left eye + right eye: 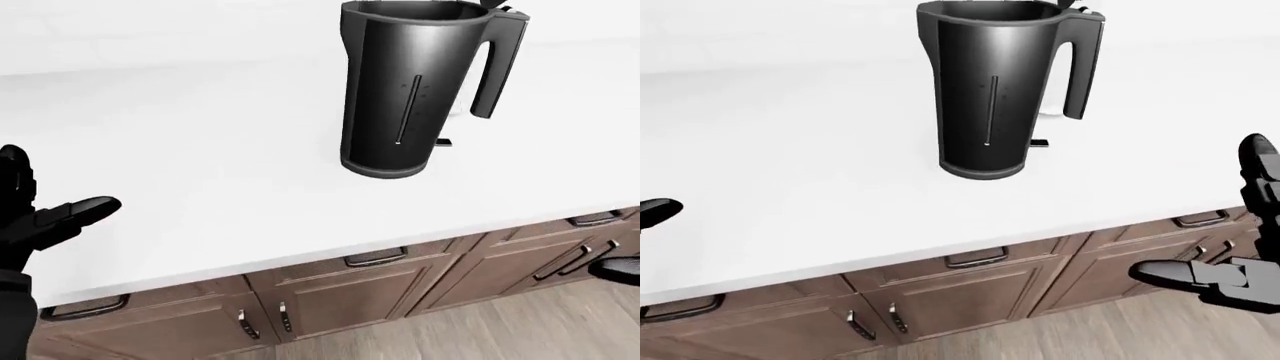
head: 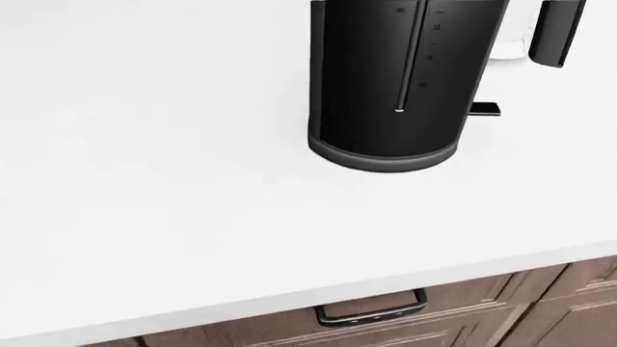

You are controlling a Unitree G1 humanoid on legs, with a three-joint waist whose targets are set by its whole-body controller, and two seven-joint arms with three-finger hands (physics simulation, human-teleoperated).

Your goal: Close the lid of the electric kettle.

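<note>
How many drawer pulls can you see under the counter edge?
3 in the right-eye view, curved dark metal drawer pulls on brown wooden fronts: bottom left, centre, right. Others may lie outside the view.

Left hand [image 1: 40,225] hung low with fingers [image 1: 85,208] spread; right hand [image 1: 1240,255] sat opposite, fingers splayed, both holding nothing.

white counter [image 1: 200,150], black kettle [image 1: 400,90] upright
</note>
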